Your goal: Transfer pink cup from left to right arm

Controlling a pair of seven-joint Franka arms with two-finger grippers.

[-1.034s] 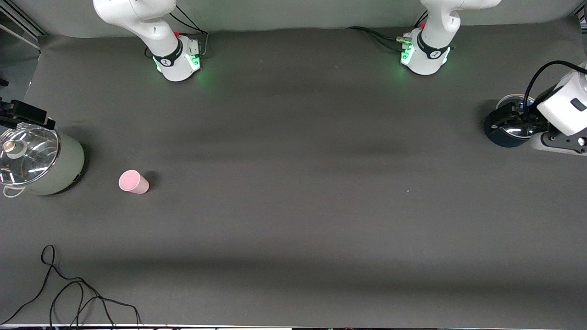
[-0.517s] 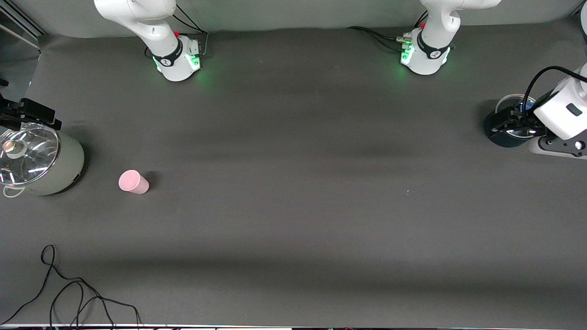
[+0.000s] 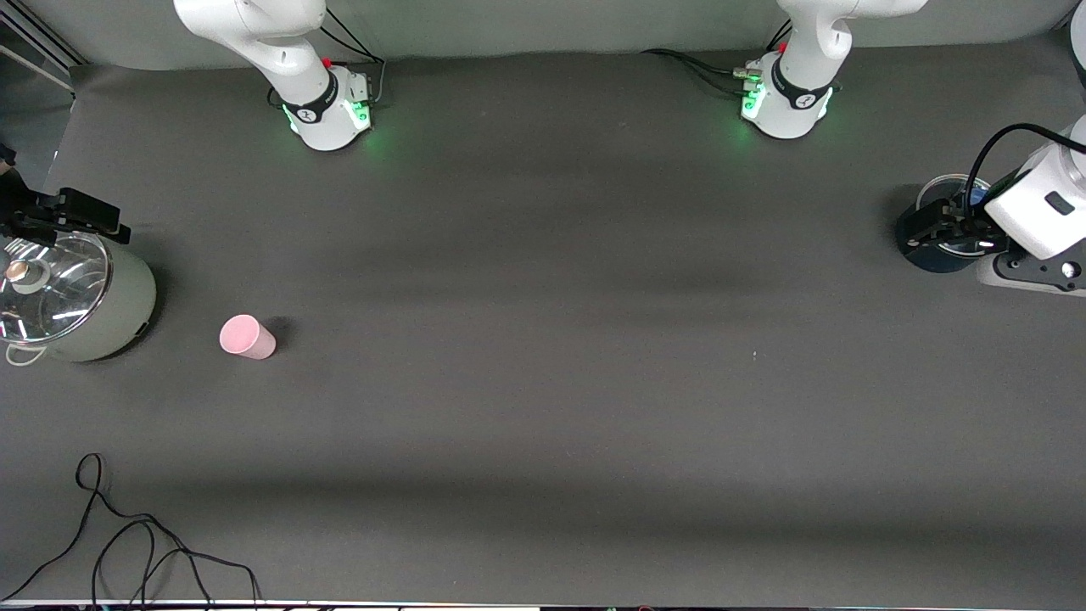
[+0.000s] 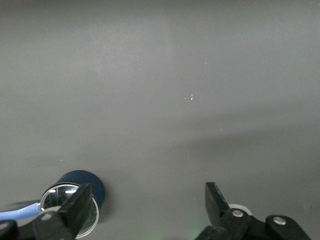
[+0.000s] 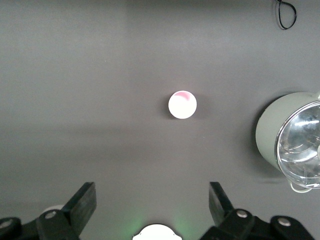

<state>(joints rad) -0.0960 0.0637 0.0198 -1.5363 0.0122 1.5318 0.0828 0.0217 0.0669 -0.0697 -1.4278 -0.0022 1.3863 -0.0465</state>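
A broad dark grey cloth-covered table [image 3: 543, 339] fills nearly the whole front view, its matte surface crossed by soft lighter and darker bands, and a paler grey backdrop [image 3: 551, 25] runs along the edge where the two white robot bases stand with green lights glowing. At the right arm's end of the table sits a sage-green round pot with a clear glass lid [image 3: 64, 293], the largest thing on the cloth; the right gripper [image 3: 59, 216], black, hangs over the pot's rim with its fingers spread wide and nothing between them. At the left arm's end a small dark blue round pot with a glass lid [image 3: 937, 242] stands under the left gripper [image 3: 950, 222], whose black linkage fingers are likewise spread wide and empty. A thin black cable [image 3: 127, 543] loops on the cloth nearest the front camera. The small pale-pink plastic cup [image 3: 247, 336] stands alone on the table near the green pot, toward the middle, apart from both grippers.
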